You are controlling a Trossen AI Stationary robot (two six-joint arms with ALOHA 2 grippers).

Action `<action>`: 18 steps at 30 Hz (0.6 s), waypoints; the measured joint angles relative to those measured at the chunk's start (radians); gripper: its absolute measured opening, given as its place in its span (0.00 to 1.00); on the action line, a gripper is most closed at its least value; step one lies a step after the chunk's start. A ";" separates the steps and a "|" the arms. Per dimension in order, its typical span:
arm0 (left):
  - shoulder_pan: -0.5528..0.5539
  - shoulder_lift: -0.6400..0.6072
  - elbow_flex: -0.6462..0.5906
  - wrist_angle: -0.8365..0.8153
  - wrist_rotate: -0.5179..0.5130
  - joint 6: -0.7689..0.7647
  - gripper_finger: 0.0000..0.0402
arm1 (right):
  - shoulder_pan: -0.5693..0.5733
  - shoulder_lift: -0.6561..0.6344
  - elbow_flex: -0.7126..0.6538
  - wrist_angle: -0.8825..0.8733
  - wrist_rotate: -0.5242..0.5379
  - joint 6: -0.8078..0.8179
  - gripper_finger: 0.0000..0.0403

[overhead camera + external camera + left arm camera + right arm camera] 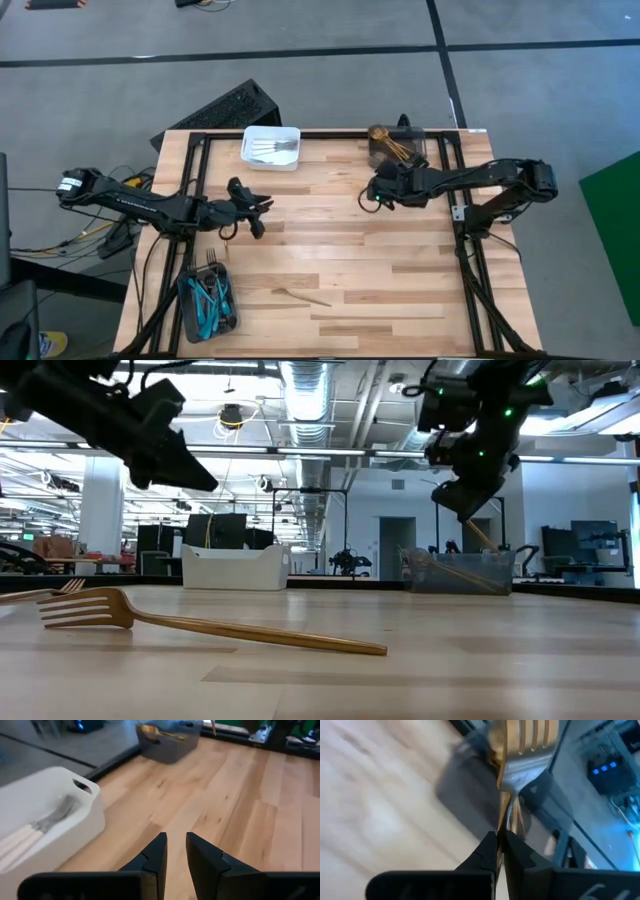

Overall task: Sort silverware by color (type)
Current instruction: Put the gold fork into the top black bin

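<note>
The right gripper (501, 842) pinched a slim gold metal fork (520, 750) near the dark grey bin (398, 148) at the worktop's far edge; the high view hid this, probably by the arm. The left gripper (175, 851), slightly open, held nothing.

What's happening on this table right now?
The right pincer is shut on a gold fork, held above the grey bin that already contains gold pieces. The left pincer hangs empty over the table, slightly open, near the white bin of silver cutlery. Two gold forks lie loose on the wood, and a dark bin holds blue-handled pieces.
</note>
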 joint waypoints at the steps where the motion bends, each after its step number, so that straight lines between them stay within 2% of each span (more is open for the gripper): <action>1: -0.012 -0.008 0.000 -0.002 -0.021 0.003 0.15 | -0.018 0.000 0.000 -0.002 -0.008 -0.004 0.06; 6: -0.078 -0.063 -0.005 -0.016 -0.066 0.031 0.15 | -0.128 0.000 0.000 0.000 -0.007 -0.086 0.06; 9: -0.109 -0.108 -0.026 -0.045 -0.132 0.034 0.15 | -0.201 0.000 0.000 0.020 -0.007 -0.153 0.06; 15: -0.142 -0.207 -0.099 -0.127 -0.249 -0.067 0.15 | -0.320 0.000 0.000 0.082 0.007 -0.187 0.06; 18: -0.145 -0.240 -0.140 -0.139 -0.262 -0.128 0.15 | -0.361 0.012 0.000 0.120 0.013 -0.248 0.06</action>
